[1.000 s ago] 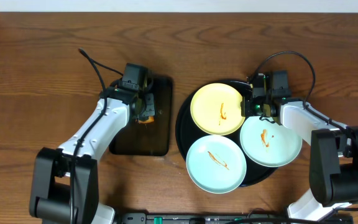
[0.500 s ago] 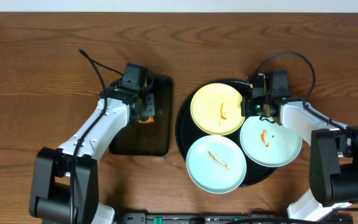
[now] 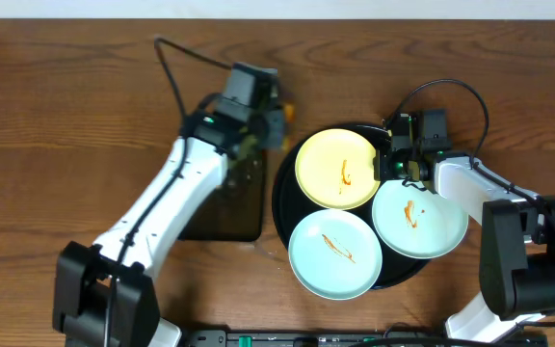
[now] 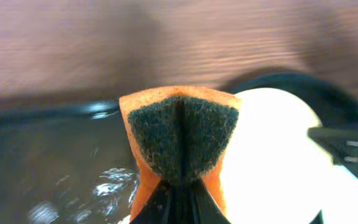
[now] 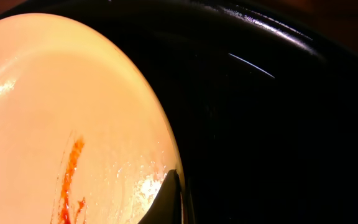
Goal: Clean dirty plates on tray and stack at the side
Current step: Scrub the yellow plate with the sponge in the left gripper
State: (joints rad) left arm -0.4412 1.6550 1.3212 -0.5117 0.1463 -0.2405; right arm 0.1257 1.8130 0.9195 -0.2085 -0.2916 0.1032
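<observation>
The left hand (image 4: 180,202) is clamped on an orange sponge (image 4: 180,134) with a dark scouring face, which is pinched so hard that it folds along its middle and fans out above the fingertips. Seen from overhead, this hand hangs over the far right corner of the rectangular tray (image 3: 222,207), just left of the far left rim of the round black tray (image 3: 279,198). The yellow plate (image 3: 338,169) lies to its right and a little nearer, apart from the sponge. That plate sits in the far left part of the round tray and carries a short orange-brown smear (image 5: 70,171) near its middle. The near mint plate (image 3: 335,253) lies in front of it and the right mint plate (image 3: 420,218) to its near right. Each has its own smear, and both overhang the tray's rim slightly. The right hand (image 3: 393,162) rests at the yellow plate's right edge, between that plate and the right mint plate. In the wrist view one dark fingertip (image 5: 169,199) lies right at the plate's rim, but the other is hidden, and the hand is shut, though I cannot tell whether it grips the plate. The trays stand on a brown wooden desk (image 3: 66,116).
</observation>
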